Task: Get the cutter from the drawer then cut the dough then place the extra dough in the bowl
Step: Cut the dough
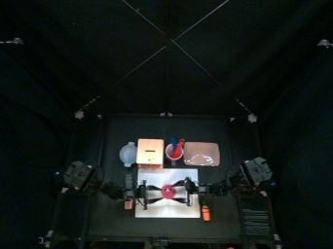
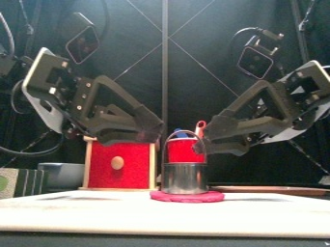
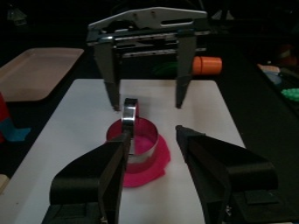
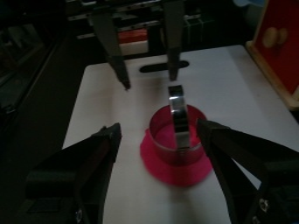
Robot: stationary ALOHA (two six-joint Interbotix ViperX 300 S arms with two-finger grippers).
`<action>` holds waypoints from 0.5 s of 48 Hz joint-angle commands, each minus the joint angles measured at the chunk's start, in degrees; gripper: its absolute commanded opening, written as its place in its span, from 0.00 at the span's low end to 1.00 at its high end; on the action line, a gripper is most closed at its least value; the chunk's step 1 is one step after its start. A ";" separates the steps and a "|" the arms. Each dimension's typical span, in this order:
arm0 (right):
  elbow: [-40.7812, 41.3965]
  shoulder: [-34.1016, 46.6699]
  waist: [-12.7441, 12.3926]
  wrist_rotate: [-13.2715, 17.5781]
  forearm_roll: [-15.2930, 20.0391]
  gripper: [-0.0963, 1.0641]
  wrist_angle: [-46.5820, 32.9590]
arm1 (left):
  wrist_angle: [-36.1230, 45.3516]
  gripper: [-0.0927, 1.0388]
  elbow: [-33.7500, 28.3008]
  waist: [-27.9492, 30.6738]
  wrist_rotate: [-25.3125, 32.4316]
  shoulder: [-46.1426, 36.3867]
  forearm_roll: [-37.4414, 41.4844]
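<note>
**Metal cutter (image 2: 186, 176) on dough (image 2: 187, 196), jaws wide**

From above, left gripper (image 1: 147, 192) sits at the cutter's nine o'clock, jaws spread. The cutter stands upright on the pink dough, mid white board (image 1: 159, 206). Right gripper (image 1: 192, 192), three o'clock, spread likewise.

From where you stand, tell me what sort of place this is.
Probably a robot test booth set for toy cooking: black curtains behind, a left arm and right arm over a small table, a cutter standing on pink dough on a board.
</note>
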 commanded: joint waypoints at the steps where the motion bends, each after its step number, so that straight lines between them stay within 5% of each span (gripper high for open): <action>1: -0.70 -1.32 0.09 -0.26 0.09 0.93 -0.44 | 0.79 0.81 -1.58 1.32 0.62 -1.76 0.44; 13: -1.49 -2.99 0.53 0.44 3.25 0.93 2.90 | 2.64 0.81 -2.64 2.02 0.88 -1.67 0.88; 24: -2.11 -4.83 0.62 -0.35 2.29 0.93 7.73 | 3.25 0.81 -3.69 2.72 1.14 -0.88 1.41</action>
